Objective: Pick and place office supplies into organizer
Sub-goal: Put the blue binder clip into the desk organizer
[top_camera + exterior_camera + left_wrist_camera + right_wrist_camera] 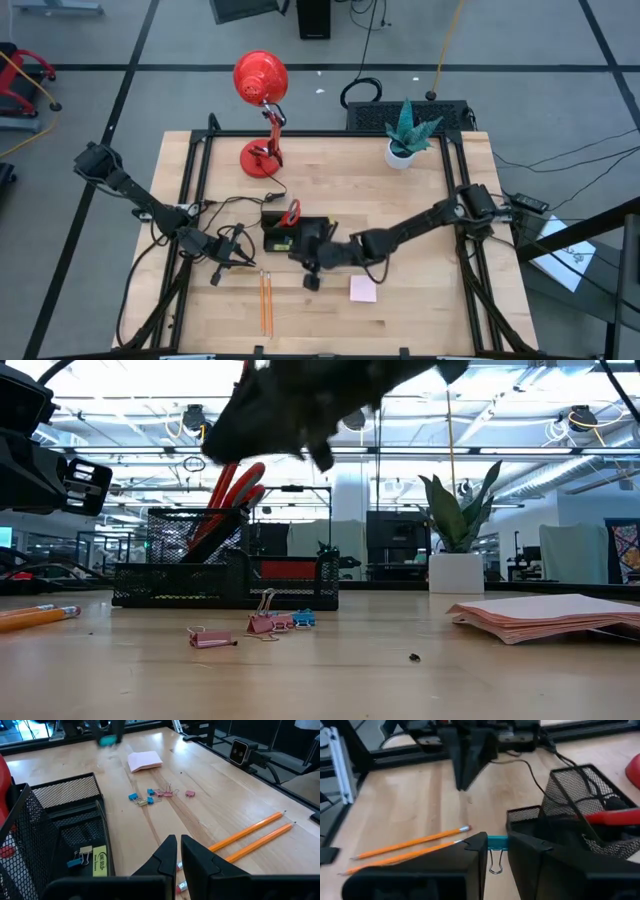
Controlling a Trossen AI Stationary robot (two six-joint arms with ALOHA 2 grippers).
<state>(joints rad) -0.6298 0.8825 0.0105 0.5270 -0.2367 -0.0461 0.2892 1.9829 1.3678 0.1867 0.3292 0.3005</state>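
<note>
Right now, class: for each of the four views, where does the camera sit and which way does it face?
High: overhead, straight down; both arms, mesh organizer.
Low: table height, level; pink sticky-note pad, arm overhead.
Left wrist: behind left gripper; two orange pencils.
Right wrist: behind right gripper, shut on a blue binder clip.
Both wrist views share the pencils and organizer.

Organizer sat mid-table with scissors standing in it; a lamp stood behind it and a plant at the back right. Two pencils lay side by side in front, toward the left. Sticky-note pad lay front right, loose clips between pad and organizer.
</note>
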